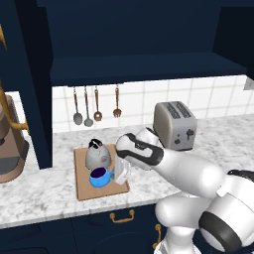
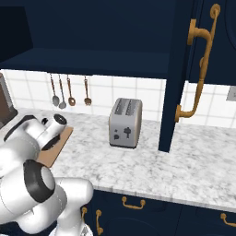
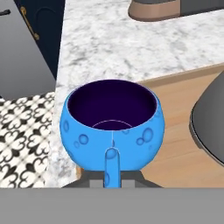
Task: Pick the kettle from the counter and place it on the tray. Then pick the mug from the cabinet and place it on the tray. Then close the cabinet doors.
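Observation:
The blue mug (image 1: 100, 177) with its dark purple inside (image 3: 113, 105) hangs at the front part of the wooden tray (image 1: 84, 188). My gripper (image 1: 119, 173) is shut on the mug's small handle (image 3: 112, 162), reaching in from the right. Whether the mug's base touches the tray (image 3: 183, 144) I cannot tell. The grey kettle (image 1: 97, 155) stands upright on the tray just behind the mug, and its dome (image 3: 210, 127) shows beside it. The cabinet (image 1: 139, 49) above the counter (image 1: 39, 193) stands open, its doors (image 1: 32, 99) (image 2: 177, 73) swung out.
A silver toaster (image 1: 174, 125) stands on the counter right of the tray. Several utensils (image 1: 94, 106) hang on the tiled wall behind. A brown coffee machine (image 1: 10, 144) sits at the far left. The open right door carries a long gold handle (image 2: 200, 69).

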Tool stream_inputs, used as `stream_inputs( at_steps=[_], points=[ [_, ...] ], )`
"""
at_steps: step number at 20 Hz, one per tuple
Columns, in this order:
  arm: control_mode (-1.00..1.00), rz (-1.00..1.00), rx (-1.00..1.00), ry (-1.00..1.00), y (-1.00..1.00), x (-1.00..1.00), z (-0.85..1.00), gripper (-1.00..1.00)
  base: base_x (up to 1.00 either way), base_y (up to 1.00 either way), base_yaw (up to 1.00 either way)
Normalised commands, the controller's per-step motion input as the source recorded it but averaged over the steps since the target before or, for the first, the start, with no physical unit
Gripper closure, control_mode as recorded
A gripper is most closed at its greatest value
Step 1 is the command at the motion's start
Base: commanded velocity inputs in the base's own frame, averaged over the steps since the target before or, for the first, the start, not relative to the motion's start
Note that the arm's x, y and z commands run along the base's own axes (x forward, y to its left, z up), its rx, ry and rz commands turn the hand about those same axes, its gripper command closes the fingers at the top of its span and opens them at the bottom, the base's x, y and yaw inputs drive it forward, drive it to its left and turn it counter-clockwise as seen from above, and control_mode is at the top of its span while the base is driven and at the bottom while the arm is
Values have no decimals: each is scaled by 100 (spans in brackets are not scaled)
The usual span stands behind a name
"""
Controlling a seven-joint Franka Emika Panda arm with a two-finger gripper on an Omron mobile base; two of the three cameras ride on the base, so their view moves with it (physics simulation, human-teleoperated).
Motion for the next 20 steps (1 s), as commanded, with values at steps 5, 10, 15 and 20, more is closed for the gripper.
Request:
stream_inputs(
  at_steps=[5,10,15,20],
  points=[
    [-100,0,7,0,2,3,-21,100,0,0,0],
    [-100,0,0,0,5,6,-26,100,0,0,0],
    [-100,0,0,-3,3,14,-15,100,0,0,0],
    [-100,0,0,-6,8,14,-16,100,0,0,0]
  ],
)
